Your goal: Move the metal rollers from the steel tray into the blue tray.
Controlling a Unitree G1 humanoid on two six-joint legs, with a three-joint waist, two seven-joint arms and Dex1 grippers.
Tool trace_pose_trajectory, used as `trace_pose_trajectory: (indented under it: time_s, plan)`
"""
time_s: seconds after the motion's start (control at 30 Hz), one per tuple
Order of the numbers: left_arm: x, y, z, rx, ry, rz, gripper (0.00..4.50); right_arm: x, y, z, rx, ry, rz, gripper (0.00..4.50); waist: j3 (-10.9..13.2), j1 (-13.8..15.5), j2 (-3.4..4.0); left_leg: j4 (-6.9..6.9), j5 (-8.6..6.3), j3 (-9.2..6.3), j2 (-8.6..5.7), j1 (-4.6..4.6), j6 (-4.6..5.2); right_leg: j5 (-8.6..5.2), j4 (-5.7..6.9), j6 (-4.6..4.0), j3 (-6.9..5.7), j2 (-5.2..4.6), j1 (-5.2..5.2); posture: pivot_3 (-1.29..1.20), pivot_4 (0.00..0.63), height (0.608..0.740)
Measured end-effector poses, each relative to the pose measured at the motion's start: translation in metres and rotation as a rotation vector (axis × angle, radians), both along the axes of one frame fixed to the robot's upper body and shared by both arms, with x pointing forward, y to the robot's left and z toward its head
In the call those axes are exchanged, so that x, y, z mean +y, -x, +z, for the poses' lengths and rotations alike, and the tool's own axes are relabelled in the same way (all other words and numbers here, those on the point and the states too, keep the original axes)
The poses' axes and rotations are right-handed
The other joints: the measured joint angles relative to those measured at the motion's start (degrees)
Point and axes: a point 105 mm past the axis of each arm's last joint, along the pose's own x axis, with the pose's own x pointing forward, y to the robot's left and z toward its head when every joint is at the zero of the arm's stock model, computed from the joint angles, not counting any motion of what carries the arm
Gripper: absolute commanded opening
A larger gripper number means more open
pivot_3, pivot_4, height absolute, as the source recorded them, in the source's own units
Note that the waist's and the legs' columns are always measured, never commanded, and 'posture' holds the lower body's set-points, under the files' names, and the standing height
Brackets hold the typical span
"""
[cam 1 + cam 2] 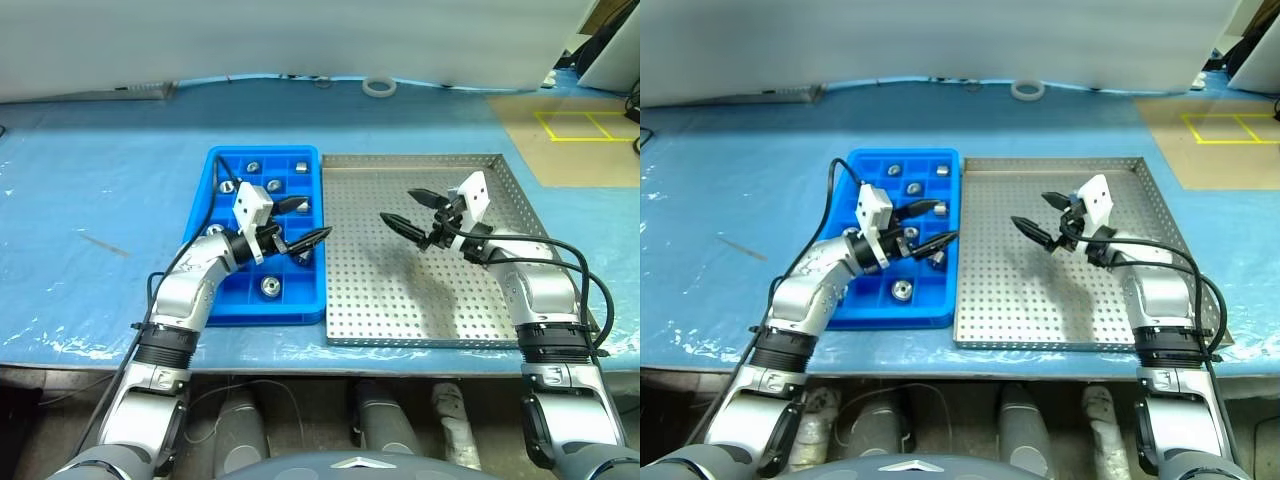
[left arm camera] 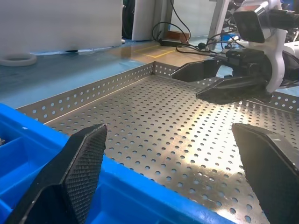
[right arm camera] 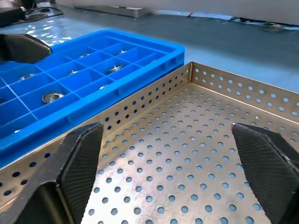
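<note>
the metal rollers (image 1: 269, 286) all sit in the blue tray (image 1: 222, 305), just beside the steel tray (image 1: 470, 325), which looks bare. left gripper (image 1: 302, 222) and right gripper (image 1: 413, 212) both spread, holding nothing; job looks done, arms could pull away

A white tape ring (image 1: 379, 87) lies at upper centre on the blue-covered table (image 1: 90, 190), with yellow markings (image 1: 585, 125), perhaps tape, upper right.

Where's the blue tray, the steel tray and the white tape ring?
blue tray (image 1: 222, 160): left eye view, its far left rim.
steel tray (image 1: 400, 300): left eye view, bare holed floor.
white tape ring (image 1: 379, 87): left eye view, its band.
</note>
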Motion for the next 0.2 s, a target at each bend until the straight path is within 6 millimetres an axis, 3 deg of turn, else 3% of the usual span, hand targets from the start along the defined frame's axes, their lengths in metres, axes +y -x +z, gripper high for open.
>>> trace_pose_trajectory:
  time_s: [0.2]
  plan:
    - [0.0037,-0.0023,0.0,0.0,-0.006,0.026,4.5,0.0015,-0.0052,0.0097,-0.053,-0.008,-0.014,4.48,0.0,0.13,0.0,-0.01,-0.02,0.0,0.01,-0.05,0.04,0.0,-0.03,-0.01,-0.02,0.0,0.0,-0.3,0.15,0.74]
